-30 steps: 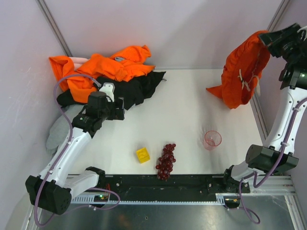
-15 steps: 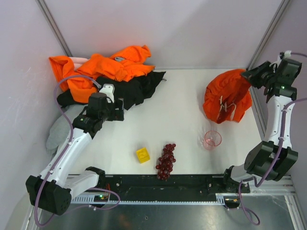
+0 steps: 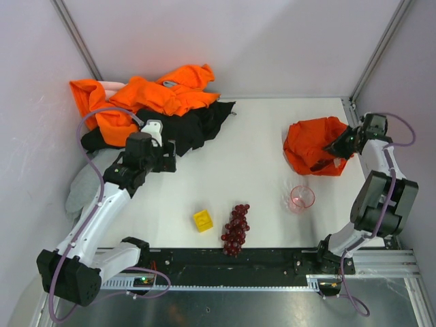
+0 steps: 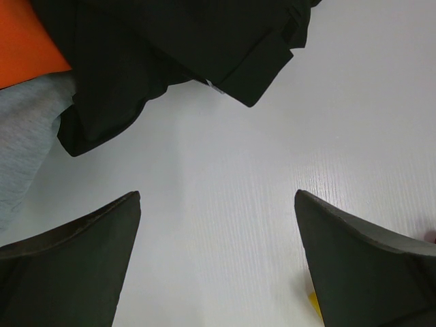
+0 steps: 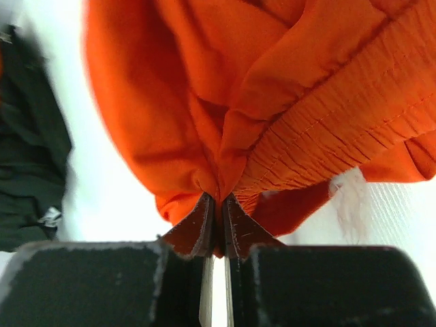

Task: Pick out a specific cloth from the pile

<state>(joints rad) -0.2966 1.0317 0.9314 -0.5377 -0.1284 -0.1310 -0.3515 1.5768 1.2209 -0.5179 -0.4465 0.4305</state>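
One garment is out of the heap: the cloth (image 3: 315, 146), deep red-orange, sits bunched on the table (image 3: 259, 136) at the far right, well apart from the pile (image 3: 150, 102) at the far left. The right end effector (image 3: 338, 146) is low at the cloth's right edge. In the wrist view its tips are pressed together on a gathered fold beside the elastic waistband, with only a sliver of gap between them. A pale, blurred tuft to the right of the tips may be the drawstring (too soft to be sure).

The left end effector (image 4: 214, 197) is spread wide and holds nothing. It hangs over bare table just near the hem of the black garment (image 4: 170, 54), with a grey piece (image 4: 24, 143) at its left.

The step in hand looks like setting down and letting go. To do it well, the tips should part fully while most of the fabric's weight rests on the table. The wrist should then rise straight up, so the fold slips free rather than being dragged. Any sideways pull toward the near side risks sweeping cloth into the pink cup (image 3: 302, 198), which stands just near of the bundle. The waistband is thick and gathered, so it may cling to the pads; a slow retreat would show whether it has dropped.
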